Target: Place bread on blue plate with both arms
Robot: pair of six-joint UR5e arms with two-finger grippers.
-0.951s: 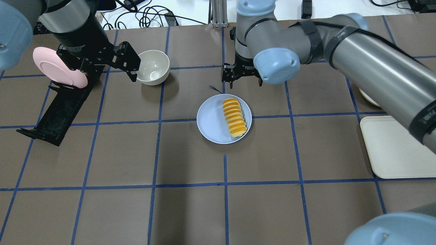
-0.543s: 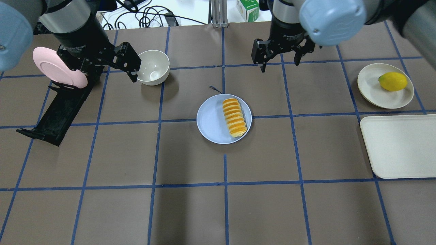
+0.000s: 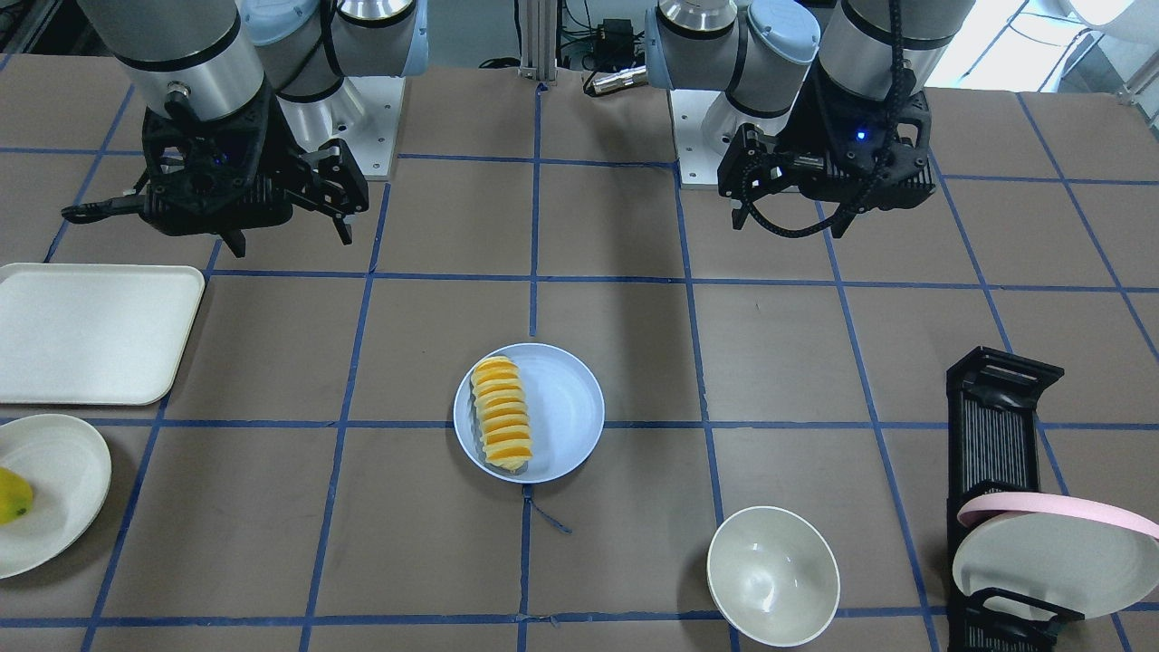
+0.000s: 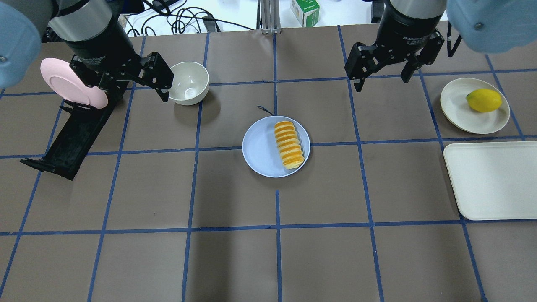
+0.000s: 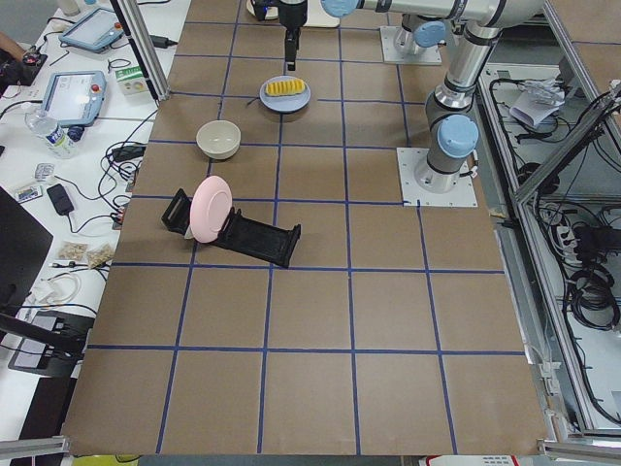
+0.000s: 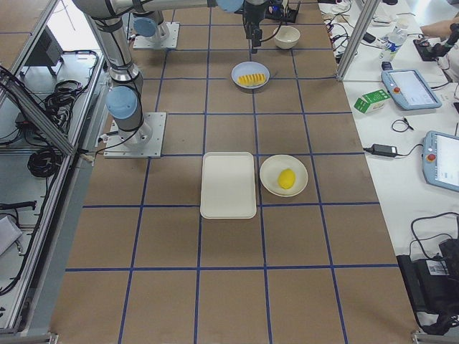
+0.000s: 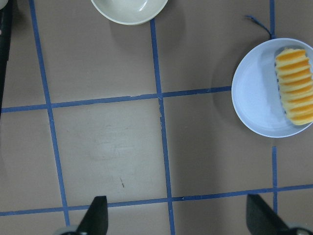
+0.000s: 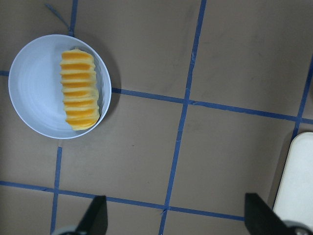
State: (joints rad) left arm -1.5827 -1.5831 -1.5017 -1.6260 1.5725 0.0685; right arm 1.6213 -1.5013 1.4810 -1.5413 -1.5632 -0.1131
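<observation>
The bread [image 4: 288, 144] lies on the right half of the blue plate [image 4: 260, 147] at the table's middle. Both also show in the front view, bread [image 3: 502, 426] on plate [image 3: 566, 407]. My left gripper [image 4: 134, 90] is open and empty, raised beside the white bowl, well left of the plate. My right gripper [image 4: 381, 84] is open and empty, raised at the far right of the plate. The left wrist view shows the bread [image 7: 296, 85] far from its open fingers [image 7: 95, 218]. The right wrist view shows the bread [image 8: 79, 89] likewise apart.
A white bowl [image 4: 188, 82] stands at the back left. A pink-rimmed plate [image 4: 73, 82] leans in a black rack [image 4: 67, 142]. A cream plate [image 4: 461, 113] with a yellow fruit [image 4: 483, 100] and a white tray [image 4: 491, 180] are at the right.
My right arm has drawn back from just behind the blue plate to the far right, uncovering the fruit plate and tray. The left arm, bread and plate have not moved.
</observation>
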